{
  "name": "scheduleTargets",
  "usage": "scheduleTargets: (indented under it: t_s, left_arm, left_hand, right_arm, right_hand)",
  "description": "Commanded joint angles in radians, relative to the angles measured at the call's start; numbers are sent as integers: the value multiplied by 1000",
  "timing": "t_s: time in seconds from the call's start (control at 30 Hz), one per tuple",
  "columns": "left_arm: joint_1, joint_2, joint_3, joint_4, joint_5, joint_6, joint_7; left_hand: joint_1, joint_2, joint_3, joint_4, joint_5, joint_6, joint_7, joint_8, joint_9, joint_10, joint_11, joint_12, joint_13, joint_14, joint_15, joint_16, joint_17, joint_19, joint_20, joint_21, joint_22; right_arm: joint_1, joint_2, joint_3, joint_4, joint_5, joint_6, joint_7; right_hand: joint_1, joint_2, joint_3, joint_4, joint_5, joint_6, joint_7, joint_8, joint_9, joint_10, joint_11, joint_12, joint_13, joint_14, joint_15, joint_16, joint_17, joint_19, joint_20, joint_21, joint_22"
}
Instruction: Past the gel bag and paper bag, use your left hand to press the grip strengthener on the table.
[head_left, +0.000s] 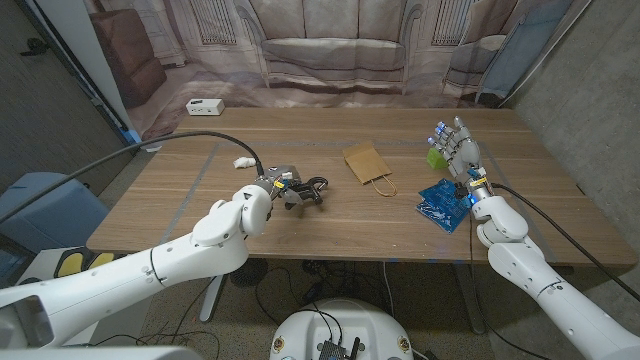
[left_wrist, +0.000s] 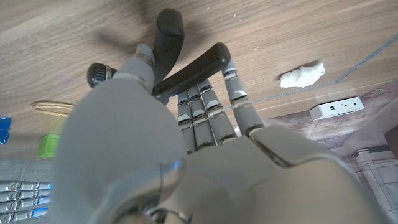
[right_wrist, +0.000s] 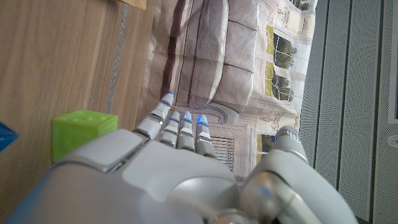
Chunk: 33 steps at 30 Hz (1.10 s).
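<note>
Pressing looks underway: left hand (left_wrist: 186, 143) has its fingers (left_wrist: 205, 115) curled onto the black-handled grip strengthener (head_left: 308, 190) at centre-left of the wooden tabletop (head_left: 300, 235), while right hand (head_left: 455, 148) stands spread, holding nothing.

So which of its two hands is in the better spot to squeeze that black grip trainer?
Left. The left hand is already on the grip strengthener, while the right hand stands open across the table.

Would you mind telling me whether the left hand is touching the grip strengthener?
Touching. The left wrist view shows the left hand with its fingers laid against a black handle of the grip strengthener.
</note>
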Motion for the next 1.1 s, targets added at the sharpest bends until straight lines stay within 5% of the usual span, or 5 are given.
scheduleTargets:
  t_s: [0.03, 0.5, 1.1]
  left_arm:
    - [57, -1, -47, 9, 23, -65, 19]
    - [163, -9, -141, 22, 0, -152, 117]
    - [187, -11, -160, 21, 28, -155, 84]
  left_hand:
    - [-13, -6, -5, -6, -2, -14, -1, -5, -1, -14, 3, -6, 0, -13, 0, 7, 3, -11, 2, -9, 1]
    - [-24, -12, -24, -11, -2, -38, 0, -4, -4, -38, 3, -5, -4, -41, 3, 9, 3, -27, 8, -22, 1]
    - [-55, -31, -56, -10, -4, -41, -5, 4, -10, -46, -2, 2, -9, -57, 6, 12, -1, -50, 0, -40, 1]
  right_arm:
    - [6, -3, -3, 2, -4, -2, 7]
    - [6, -6, -2, -1, 0, -8, 8]
    - [5, -4, -2, 0, 3, -7, 10]
  right_hand:
    - [5, 1, -1, 0, 5, 10, 0, -2, 2, 4, 1, -3, 6, 7, 3, -5, 2, 8, 1, -1, 3]
    - [6, 1, -1, 0, 5, 9, 1, -2, 2, 4, 1, -3, 6, 8, 3, -5, 2, 8, 1, -1, 3]
    - [6, 2, -2, 0, 5, 8, 0, -3, 2, 3, 0, -3, 6, 8, 2, -5, 2, 8, 1, -1, 3]
